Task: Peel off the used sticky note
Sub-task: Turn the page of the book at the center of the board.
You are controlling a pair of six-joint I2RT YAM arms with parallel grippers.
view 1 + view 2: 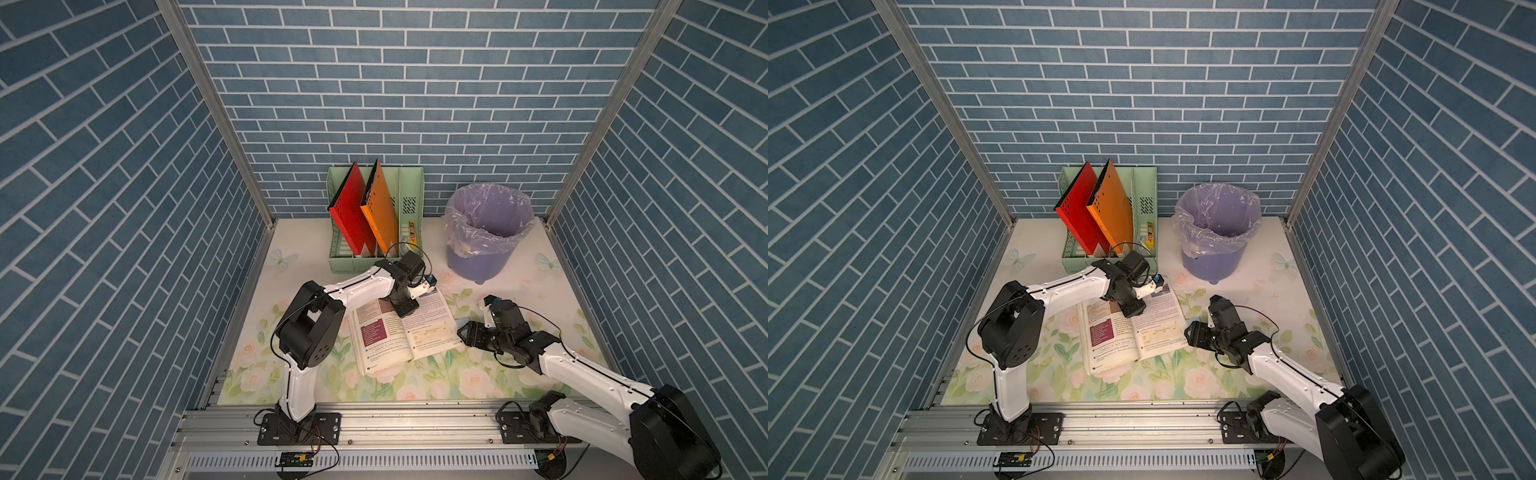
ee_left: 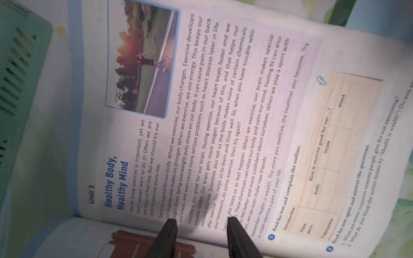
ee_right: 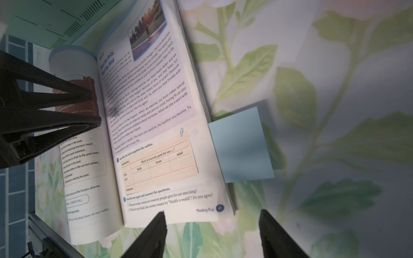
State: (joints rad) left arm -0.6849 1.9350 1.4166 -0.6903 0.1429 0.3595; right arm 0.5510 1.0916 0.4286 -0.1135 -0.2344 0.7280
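Observation:
An open textbook [image 1: 409, 332] lies flat on the floral table. A light blue sticky note [image 3: 241, 145] pokes out from under the outer edge of its right page [image 3: 152, 111]; a top view shows this sticky note [image 1: 462, 322] as a small blue patch. My left gripper [image 2: 201, 221] points down onto the right page [image 2: 223, 111] close to the spine, its jaws a little apart with nothing between them. My right gripper [image 3: 212, 213] hovers wide open over the table by the book's near right corner, just short of the note and empty. In a top view it [image 1: 460, 332] sits right beside the page edge.
A green file holder [image 1: 374, 224] with a red and an orange folder stands at the back, close behind the left arm. A purple bin [image 1: 488, 232] lined with clear plastic stands at the back right. Metal rails run along the table's front edge.

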